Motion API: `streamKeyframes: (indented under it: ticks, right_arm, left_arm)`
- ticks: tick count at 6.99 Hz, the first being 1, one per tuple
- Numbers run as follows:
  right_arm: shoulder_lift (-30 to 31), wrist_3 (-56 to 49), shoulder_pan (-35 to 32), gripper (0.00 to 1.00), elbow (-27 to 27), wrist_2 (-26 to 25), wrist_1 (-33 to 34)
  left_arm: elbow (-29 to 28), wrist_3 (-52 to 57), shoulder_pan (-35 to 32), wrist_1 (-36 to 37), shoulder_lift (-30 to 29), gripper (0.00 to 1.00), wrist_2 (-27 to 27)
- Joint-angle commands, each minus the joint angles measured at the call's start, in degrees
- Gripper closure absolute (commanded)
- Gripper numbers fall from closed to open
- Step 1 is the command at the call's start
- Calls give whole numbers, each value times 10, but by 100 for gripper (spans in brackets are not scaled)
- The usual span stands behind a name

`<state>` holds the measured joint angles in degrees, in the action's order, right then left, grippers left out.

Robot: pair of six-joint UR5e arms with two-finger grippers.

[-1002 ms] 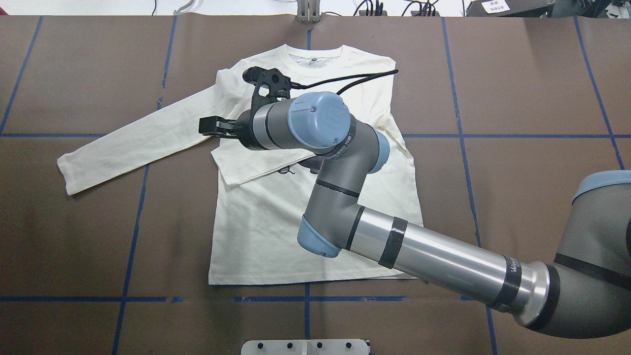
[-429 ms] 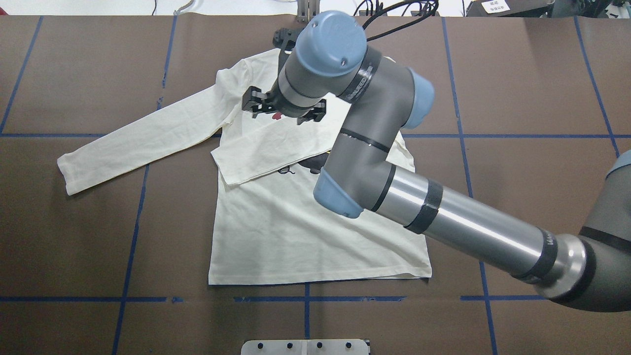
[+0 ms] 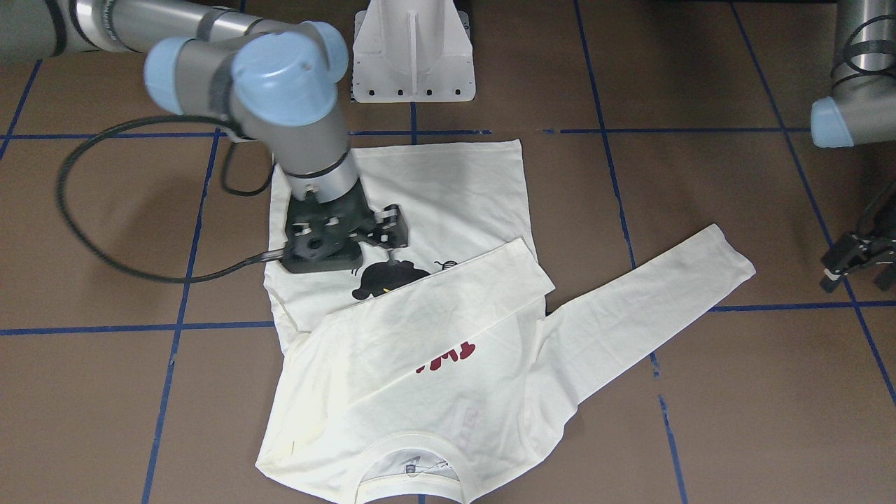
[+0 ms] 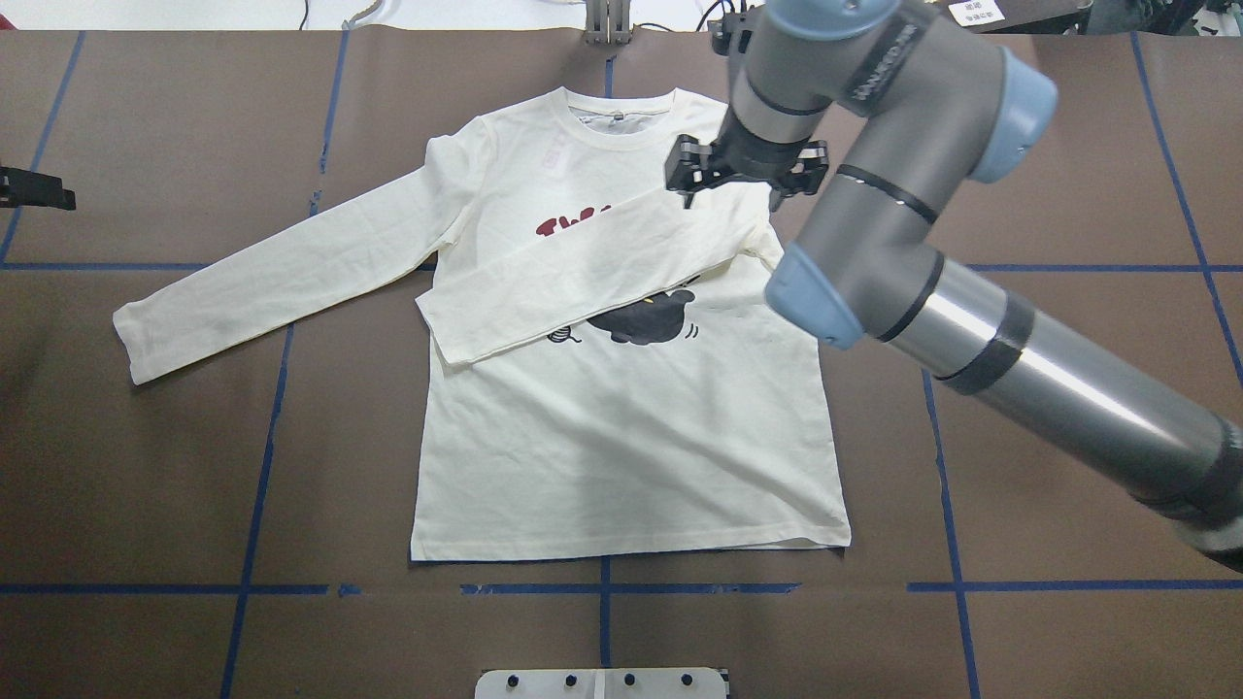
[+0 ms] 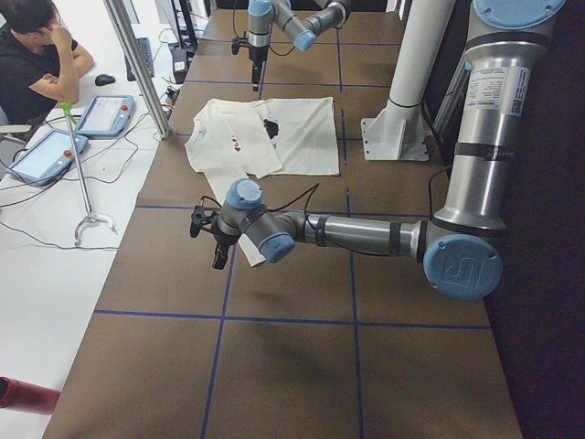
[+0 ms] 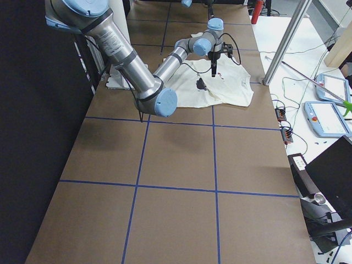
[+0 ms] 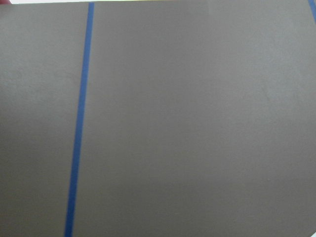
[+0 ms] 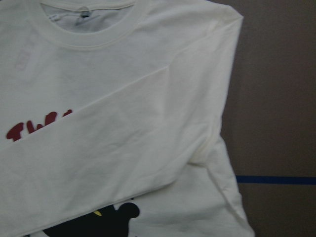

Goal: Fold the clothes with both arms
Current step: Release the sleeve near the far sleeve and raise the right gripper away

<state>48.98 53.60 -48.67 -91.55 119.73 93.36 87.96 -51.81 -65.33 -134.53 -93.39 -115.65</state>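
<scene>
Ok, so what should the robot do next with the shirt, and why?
Probably the left gripper should move over the cuff of the outstretched sleeve and take it. The other sleeve already lies folded across the T-shirt chest, the right gripper hangs open above the shoulder holding nothing, and the left gripper sits off the cloth, out to that side.

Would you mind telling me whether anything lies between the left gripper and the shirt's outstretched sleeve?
Nothing visible does. Only bare table with blue tape lines lies between the left gripper and the outstretched sleeve; the right gripper hovers over the other shoulder of the shirt, well clear.
</scene>
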Motion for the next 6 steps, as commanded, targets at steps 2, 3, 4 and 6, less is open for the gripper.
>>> streamKeyframes:
  ticks: [2, 3, 4, 6]
  right_arm:
    - [115, -151, -88, 0, -31, 72, 9]
    - [124, -152, -88, 0, -31, 71, 4]
    - [125, -151, -87, 0, -31, 71, 3]
    - [125, -149, -87, 0, -32, 70, 3]
  left_arm:
    - [44, -207, 148, -11, 43, 0, 114]
    - [41, -204, 154, -8, 50, 0, 112]
    - [39, -204, 171, -7, 58, 0, 112]
    - [27, -204, 174, -7, 58, 0, 110]
